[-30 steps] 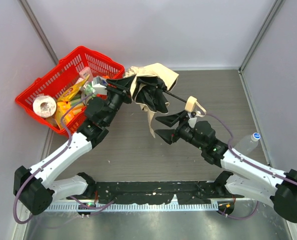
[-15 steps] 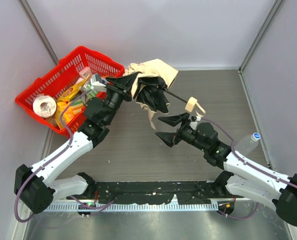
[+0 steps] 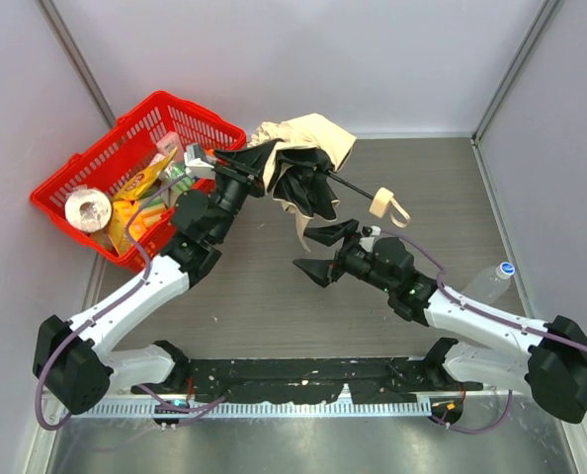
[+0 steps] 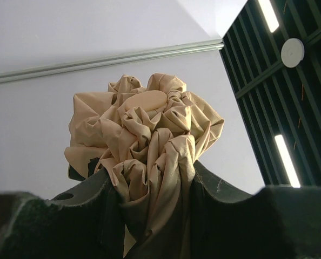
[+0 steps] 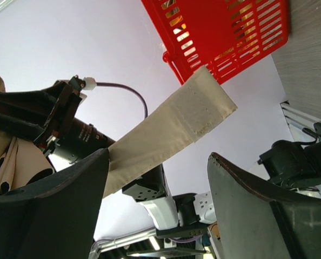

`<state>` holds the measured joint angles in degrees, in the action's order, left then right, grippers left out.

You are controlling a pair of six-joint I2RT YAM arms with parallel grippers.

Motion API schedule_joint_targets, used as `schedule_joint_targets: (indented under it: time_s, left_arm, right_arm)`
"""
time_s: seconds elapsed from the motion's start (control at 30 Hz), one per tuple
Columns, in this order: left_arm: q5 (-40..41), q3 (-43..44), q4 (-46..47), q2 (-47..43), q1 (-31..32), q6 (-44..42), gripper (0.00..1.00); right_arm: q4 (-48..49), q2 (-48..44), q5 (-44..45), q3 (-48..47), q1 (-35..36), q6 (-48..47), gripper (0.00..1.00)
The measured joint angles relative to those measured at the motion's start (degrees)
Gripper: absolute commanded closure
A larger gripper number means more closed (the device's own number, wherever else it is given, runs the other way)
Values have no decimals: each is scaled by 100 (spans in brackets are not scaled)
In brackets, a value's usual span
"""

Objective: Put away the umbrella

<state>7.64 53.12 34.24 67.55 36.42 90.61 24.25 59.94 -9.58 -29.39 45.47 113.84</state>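
The beige umbrella (image 3: 303,138) hangs bunched above the table's back middle, its black ribs and shaft running right to the tan handle (image 3: 384,204). My left gripper (image 3: 259,158) is shut on the bunched fabric (image 4: 149,156) and holds it up. The umbrella's closing strap (image 5: 171,129) hangs down from the canopy. My right gripper (image 3: 315,252) is open, its jaws spread on either side of the strap's lower end (image 3: 301,247), not closed on it.
A red basket (image 3: 125,163) with a tape roll and packets stands at the back left; it also shows in the right wrist view (image 5: 225,38). A clear bottle with a blue cap (image 3: 491,281) stands at the right edge.
My right gripper has moved slightly left, away from the handle and toward the hanging strap. The left gripper has lifted the bunched fabric slightly toward the back.
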Motion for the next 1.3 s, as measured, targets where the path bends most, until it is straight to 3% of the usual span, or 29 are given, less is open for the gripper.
schedule_joint_targets:
  time_s: [0.07,0.23,0.3,0.33,0.37,0.67,0.93,1.1,1.3]
  left_arm:
    - [0,0,37,28,0,24,100]
    - [-39,0,81,120,2,162,100]
    - [-109,0,61,138,7,308,100]
    - [-162,0,42,138,7,385,100]
    - [-221,0,2,131,7,461,100]
    - [-1224,-382,-1368,-350,50,935,100]
    - [-2065,-721,-3550,-844,59,-136,100]
    - [-2033,-1069,-4507,-706,70,-1058,100]
    - [-964,-997,-5152,-601,243,-1893,100]
  right_arm:
    - [129,87,0,-33,37,15,24]
    - [457,245,68,-37,57,26,51]
    - [754,439,109,-37,35,37,73]
    - [918,573,105,-37,-13,33,92]
    - [1049,697,92,-35,-70,22,99]
    - [2977,2302,-186,9,-1080,-887,99]
    - [4094,2728,-1064,4,-1888,-2485,99]
    - [3635,2328,-1576,7,-1847,-3834,99]
    - [1965,1311,-1622,-92,-1373,-5643,99]
